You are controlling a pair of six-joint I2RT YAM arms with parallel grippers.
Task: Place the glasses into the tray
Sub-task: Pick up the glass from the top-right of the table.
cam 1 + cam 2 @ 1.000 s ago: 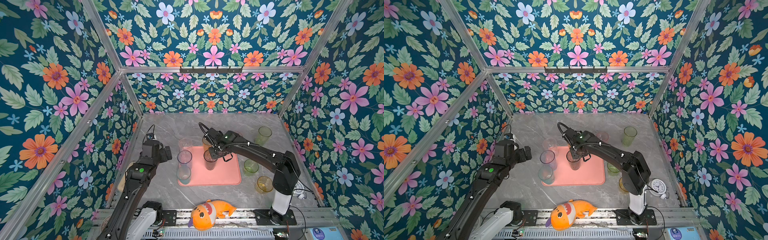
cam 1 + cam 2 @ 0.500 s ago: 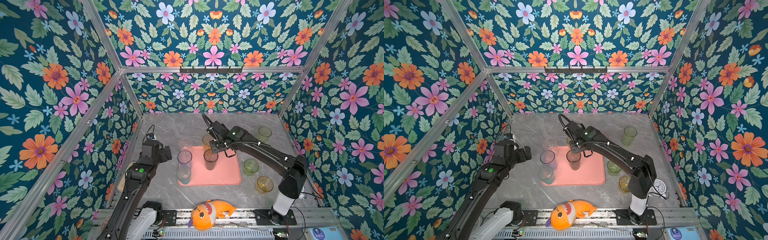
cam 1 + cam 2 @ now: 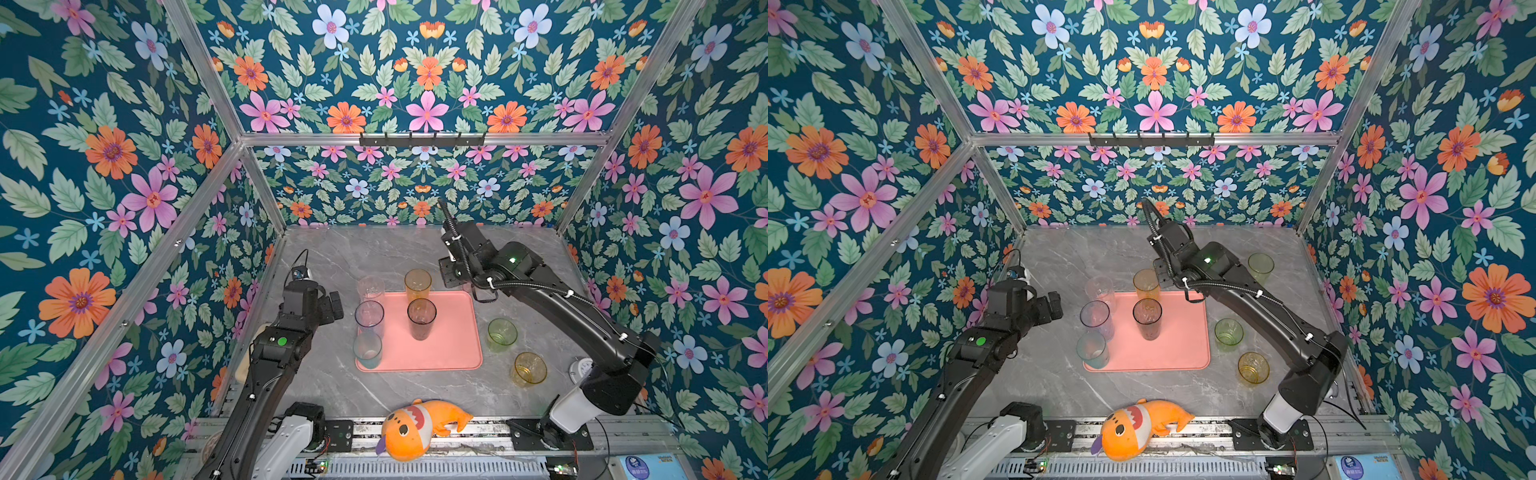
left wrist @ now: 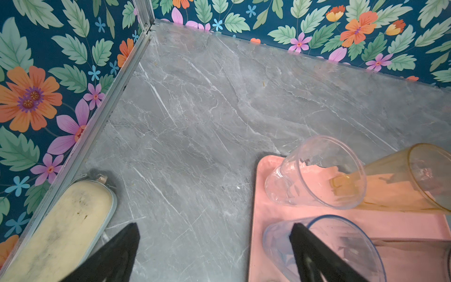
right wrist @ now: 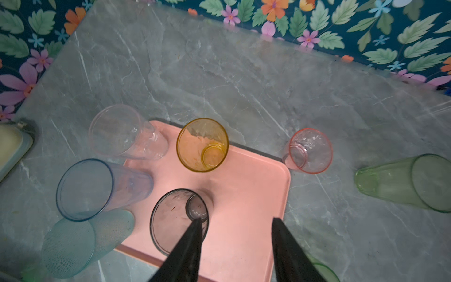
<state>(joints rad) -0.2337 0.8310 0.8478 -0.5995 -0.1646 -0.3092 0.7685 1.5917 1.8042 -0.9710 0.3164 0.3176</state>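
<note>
1. The left arm (image 3: 274, 361) rises from the near-left corner of the worktop (image 3: 374, 257) and leans toward the tray's left edge. The left gripper (image 4: 214, 227) hangs with its jaws spread wide and nothing between them.
2. The right arm (image 3: 582, 316) climbs from the near-right corner, elbow high, and reaches to the tray's far edge. The right gripper (image 5: 236, 221) points down over the tray, jaws partly apart and empty, with bare tray showing between the fingers.
3. The left arm covers most of the beige oblong dish (image 4: 61, 227) at the worktop's left edge. In a top view the right arm hides the pink tumbler (image 5: 308, 151), and its own fingers are hard to make out.
4. The salmon-pink tray (image 3: 451, 345) lies flat mid-worktop. Upright on it are:
   - the teal tumbler (image 3: 368, 349) at the near-left corner
   - the blue-grey tumbler (image 3: 369, 318) along the left edge
   - the smoke-grey tumbler (image 3: 421, 318) in the middle
   - the clear tumbler (image 3: 370, 289) at the far-left corner
   - the amber tumbler (image 3: 417, 284) at the far edge
5. Four glasses stand off the tray:
   - the yellow tumbler (image 3: 530, 369) is near the right edge of the worktop
   - the short green tumbler (image 3: 502, 334) is just beside the tray's right edge
   - the pink tumbler is by the tray's far-right corner
   - the tall green tumbler (image 3: 1260, 266) is toward the worktop's far-right corner
</note>
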